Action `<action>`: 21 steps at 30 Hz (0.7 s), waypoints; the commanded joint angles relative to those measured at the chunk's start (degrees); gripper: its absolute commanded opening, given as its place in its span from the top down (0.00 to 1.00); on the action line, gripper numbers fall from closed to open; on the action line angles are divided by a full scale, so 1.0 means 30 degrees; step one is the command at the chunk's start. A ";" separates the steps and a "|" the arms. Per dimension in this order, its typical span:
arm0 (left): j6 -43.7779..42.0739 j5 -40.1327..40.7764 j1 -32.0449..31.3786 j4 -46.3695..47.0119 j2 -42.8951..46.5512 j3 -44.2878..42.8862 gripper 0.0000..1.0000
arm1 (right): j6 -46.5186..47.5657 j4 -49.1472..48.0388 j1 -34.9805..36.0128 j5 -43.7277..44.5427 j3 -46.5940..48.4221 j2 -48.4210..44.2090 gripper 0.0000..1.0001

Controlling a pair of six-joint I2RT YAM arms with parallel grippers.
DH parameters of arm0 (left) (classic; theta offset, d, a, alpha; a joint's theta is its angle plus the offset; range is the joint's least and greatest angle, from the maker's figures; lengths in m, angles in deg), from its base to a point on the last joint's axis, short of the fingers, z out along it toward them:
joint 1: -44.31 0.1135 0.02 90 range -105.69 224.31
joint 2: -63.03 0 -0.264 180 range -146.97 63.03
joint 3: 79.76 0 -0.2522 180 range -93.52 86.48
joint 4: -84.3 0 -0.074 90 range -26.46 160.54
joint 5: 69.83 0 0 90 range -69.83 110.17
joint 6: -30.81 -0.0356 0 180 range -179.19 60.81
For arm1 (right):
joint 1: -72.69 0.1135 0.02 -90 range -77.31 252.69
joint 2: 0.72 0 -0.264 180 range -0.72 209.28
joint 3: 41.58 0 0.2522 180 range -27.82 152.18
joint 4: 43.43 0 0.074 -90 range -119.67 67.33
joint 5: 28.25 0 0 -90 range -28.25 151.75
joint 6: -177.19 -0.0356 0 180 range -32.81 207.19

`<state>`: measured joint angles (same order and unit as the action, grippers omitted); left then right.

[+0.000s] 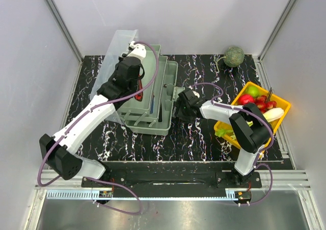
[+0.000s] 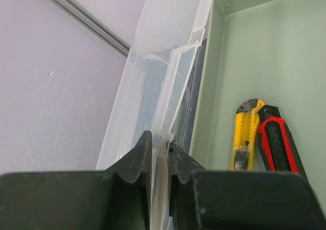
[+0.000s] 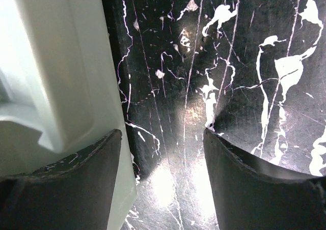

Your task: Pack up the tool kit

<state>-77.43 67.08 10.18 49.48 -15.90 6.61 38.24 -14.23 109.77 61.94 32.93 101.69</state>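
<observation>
Pale walls [image 1: 178,16] close in a black marbled surface [image 1: 204,138]. Left of centre sits the grey-green toolbox [image 1: 169,87], long axis running near to far, its clear lid [image 1: 118,52] raised along the left side. The left pincer [image 2: 159,149] is pinched on the lid's edge. The right pincer [image 3: 163,138] gapes empty just beside the box's right wall. A yellow knife [image 2: 247,133] lies inside.

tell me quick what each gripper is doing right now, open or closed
left gripper: closed, pinching the edge of the clear lid
right gripper: open, holding nothing, next to the toolbox
</observation>
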 commanded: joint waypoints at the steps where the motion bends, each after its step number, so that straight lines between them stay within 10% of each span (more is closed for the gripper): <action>1: 0.4349 0.0322 -0.1951 0.1922 -0.0726 -0.0943 0.96 | -0.1320 -0.2306 0.0648 -0.0239 0.1341 0.0052 0.28; 21: 0.8744 -0.0460 -0.4063 -0.0334 -0.1872 -0.1822 0.78 | -0.1848 -0.1543 0.0121 -0.0179 0.0991 -0.0005 0.30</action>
<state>-68.22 78.19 1.02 46.49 -21.67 2.41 35.53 -13.07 109.79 62.68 33.98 102.45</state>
